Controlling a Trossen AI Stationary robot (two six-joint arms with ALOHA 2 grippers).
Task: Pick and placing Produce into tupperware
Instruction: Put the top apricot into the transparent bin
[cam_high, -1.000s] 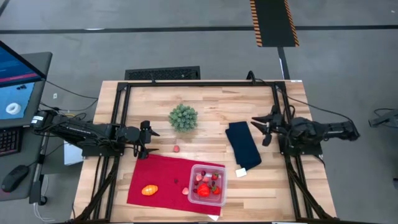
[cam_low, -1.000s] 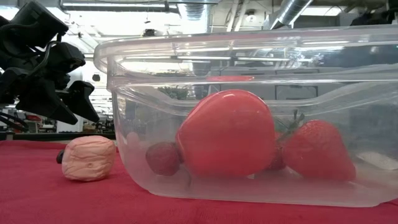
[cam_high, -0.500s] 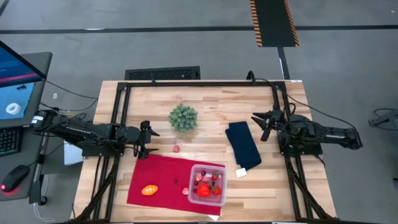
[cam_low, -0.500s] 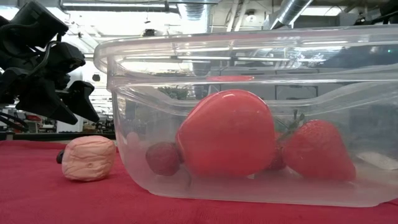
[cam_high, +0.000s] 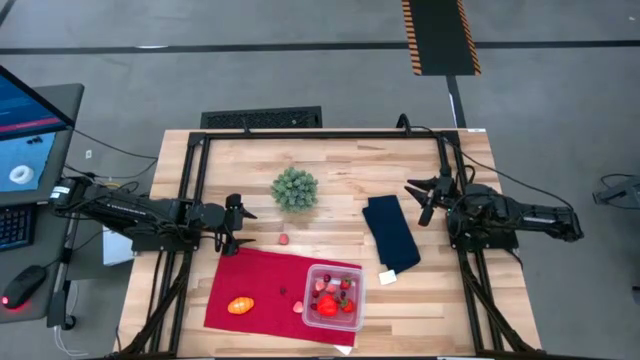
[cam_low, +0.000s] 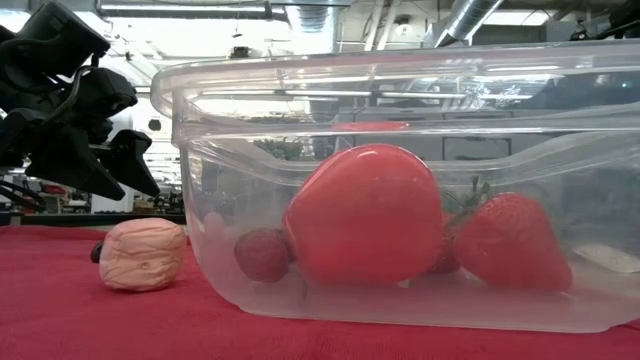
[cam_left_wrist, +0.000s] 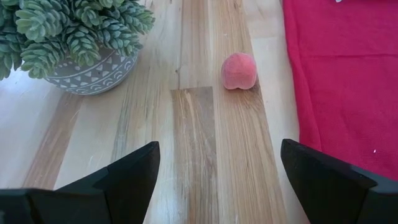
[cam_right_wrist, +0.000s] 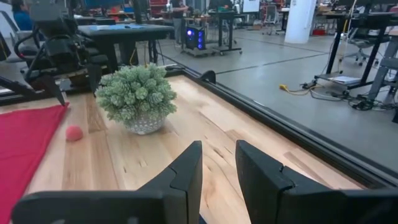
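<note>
The left gripper (cam_high: 237, 224) has not moved since a second ago. It hangs at the left edge of the table (cam_high: 330, 170), just past the top corner of the red cloth (cam_high: 262, 280). Its fingers (cam_left_wrist: 124, 174) are spread wide and hold nothing. A small pink fruit (cam_left_wrist: 239, 70) lies on the bare wood ahead of those fingers, a little toward the cloth side, and touches neither one. The green plant in its pot (cam_left_wrist: 74, 37) sits farther ahead on the other side.

The right arm has changed. It has stretched out flatter along the right edge, and the right gripper (cam_high: 425, 199) now sits a touch closer to the back of the table. Its fingers (cam_right_wrist: 180, 174) leave only a narrow gap, and nothing is between them.

The tupperware (cam_high: 333, 296) has stayed on the red cloth, well apart from both grippers. Inside it are a big red fruit (cam_low: 365, 212), a strawberry (cam_low: 510, 240) and a small dark red one (cam_low: 263, 253), maybe a raspberry, though the plastic blurs it. A pink lumpy bit (cam_low: 142, 253) lies just outside its wall, and the orange oval (cam_high: 240, 305) lies farther along the cloth.
</note>
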